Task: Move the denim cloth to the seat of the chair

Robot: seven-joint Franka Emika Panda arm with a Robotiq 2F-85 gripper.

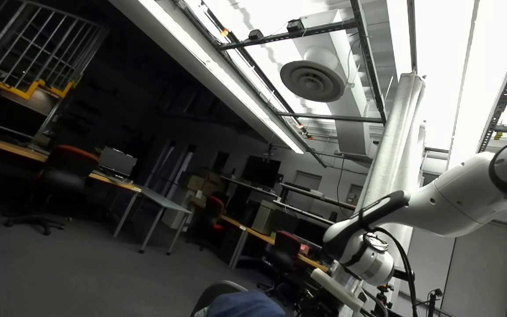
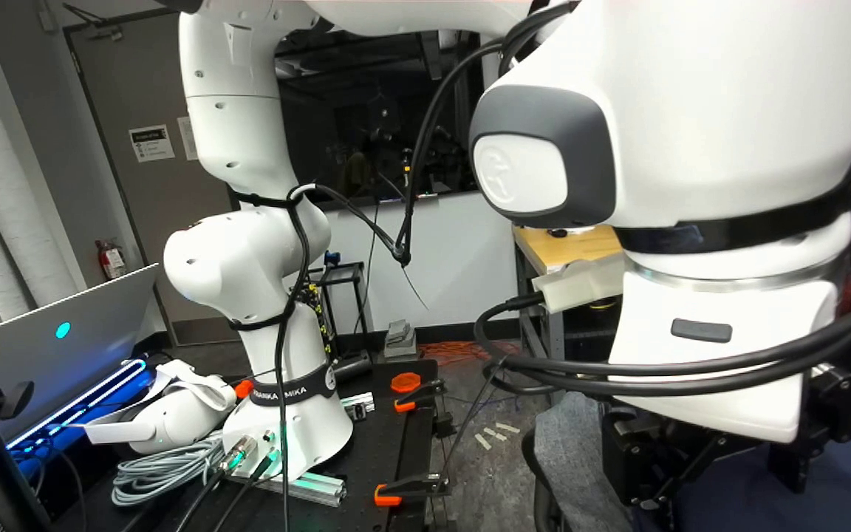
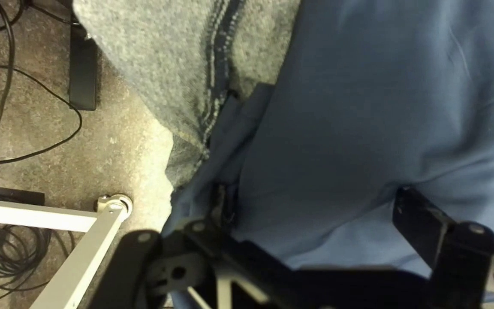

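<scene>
1. Denim cloth [image 3: 157, 56]: grey, speckled, with a dark stitched seam. It occupies the upper left of the wrist view, its outer edge outlined against the floor [image 3: 118, 128]. In an exterior view it lies just beside a black curved part, which cannot be identified with certainty.

2. Blue cloth [image 3: 358, 107]: smooth, creased, meeting the denim along a slanting border. Whether the two form one piece cannot be told. In an exterior view, blue fabric rises in front of the dark rounded rim of a chair [image 1: 218, 288]; the seat surface is hidden.

3. Gripper [image 3: 313, 195]: jaws spread wide, a stretch of blue cloth visible between them. Creases run to the tip of the finger [image 3: 418, 225] at the right of the wrist view; whether it presses on the fabric cannot be told.

4. Room beside the denim: floor extends leftward in the wrist view as far as a white frame [image 3: 82, 262], with a caster at its corner, and a cable coil [image 3: 11, 249].

5. Table [image 2: 377, 454]: black, its edge fitted with orange-tipped clamps [image 2: 411, 488]. A strip of floor separates this edge from the denim.

6. Robot arm [image 2: 691, 133]: black cables [image 2: 677, 377] loop around its wrist, just above the gripper.
</scene>
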